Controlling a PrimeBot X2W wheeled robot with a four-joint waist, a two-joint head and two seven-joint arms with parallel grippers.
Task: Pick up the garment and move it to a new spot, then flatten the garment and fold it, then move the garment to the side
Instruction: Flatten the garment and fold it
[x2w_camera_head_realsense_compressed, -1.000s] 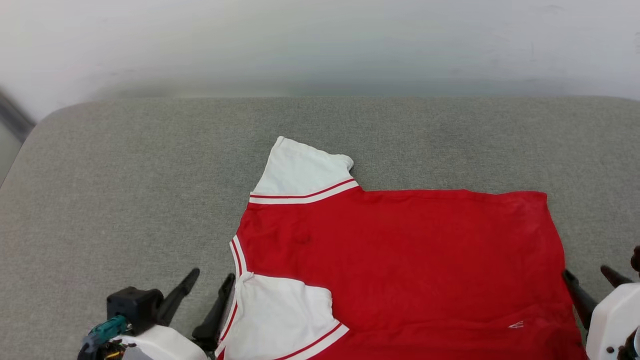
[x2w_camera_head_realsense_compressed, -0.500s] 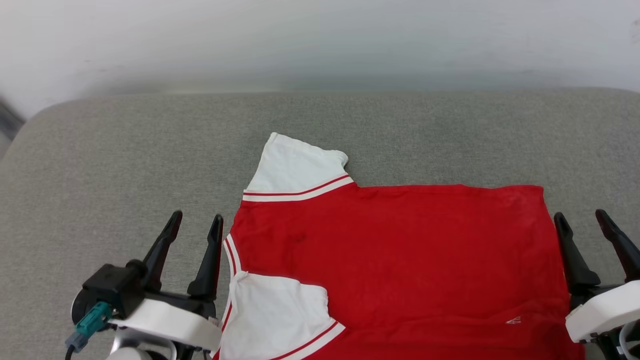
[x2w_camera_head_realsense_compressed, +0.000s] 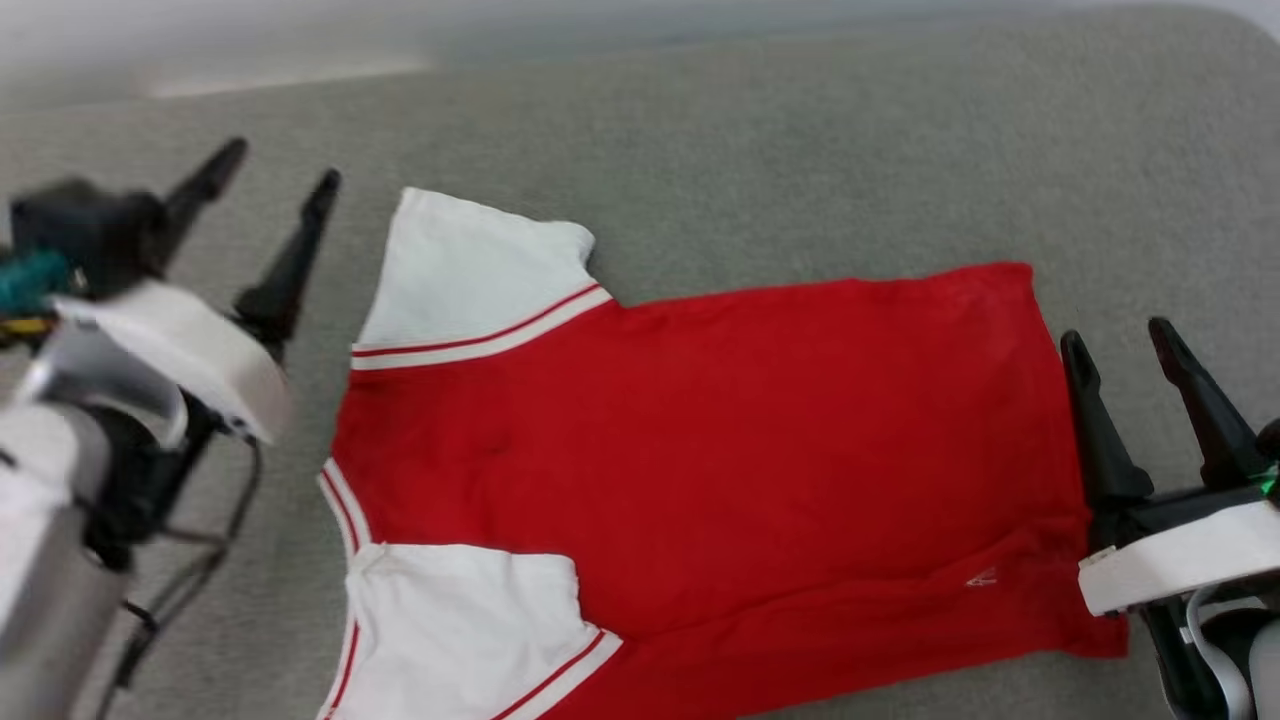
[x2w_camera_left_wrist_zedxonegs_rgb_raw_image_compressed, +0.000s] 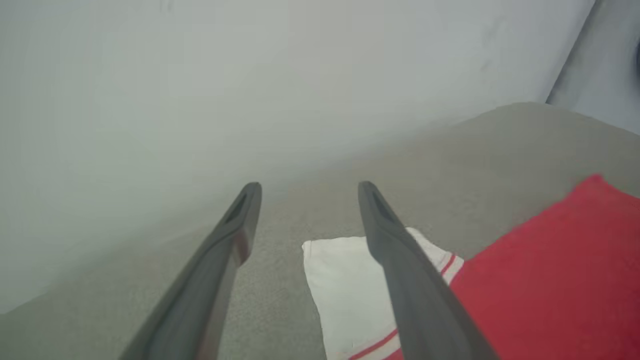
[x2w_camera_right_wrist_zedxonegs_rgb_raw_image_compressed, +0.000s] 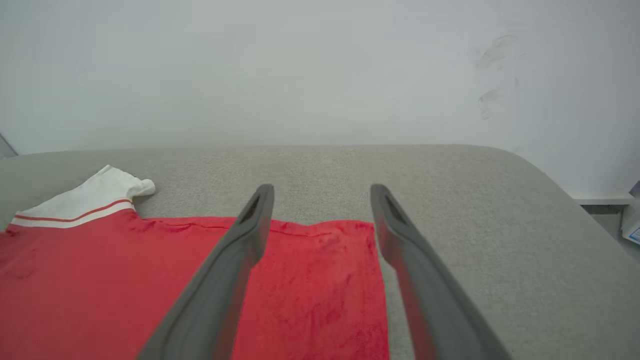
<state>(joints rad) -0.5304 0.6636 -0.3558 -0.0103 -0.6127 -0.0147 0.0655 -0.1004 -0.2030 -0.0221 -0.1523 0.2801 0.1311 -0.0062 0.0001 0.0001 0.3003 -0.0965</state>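
A pale wall (x2w_camera_right_wrist_zedxonegs_rgb_raw_image_compressed: 300, 75) rises behind a grey, fabric-covered worktop (x2w_camera_head_realsense_compressed: 800, 150) with rounded corners. The garment (x2w_camera_head_realsense_compressed: 720, 430), a red jersey-style T-shirt with white short sleeves, lies spread flat on the near part of that worktop, its collar end toward the robot's left and its straight hem toward the right. It lies at a slight slant in the head view.

The left jaws stand wide open and grip nothing. Their two long dark fingers (x2w_camera_head_realsense_compressed: 290, 260) point away from the robot just beside the far sleeve (x2w_camera_head_realsense_compressed: 470, 270), on its left. In the left wrist view one finger (x2w_camera_left_wrist_zedxonegs_rgb_raw_image_compressed: 400, 280) crosses in front of that white sleeve (x2w_camera_left_wrist_zedxonegs_rgb_raw_image_compressed: 345, 280).

The right jaws also stand wide open and empty at the hem. In the right wrist view one finger (x2w_camera_right_wrist_zedxonegs_rgb_raw_image_compressed: 225, 280) shows over the red cloth (x2w_camera_right_wrist_zedxonegs_rgb_raw_image_compressed: 100, 280) and the other over bare grey fabric. Whether they touch the cloth I cannot tell.

The near sleeve (x2w_camera_head_realsense_compressed: 460, 620) lies folded in over the red body. Red-and-white striped trim (x2w_camera_head_realsense_compressed: 480, 340) edges both sleeves and the collar, and a small white mark (x2w_camera_head_realsense_compressed: 982, 577) sits near the hem
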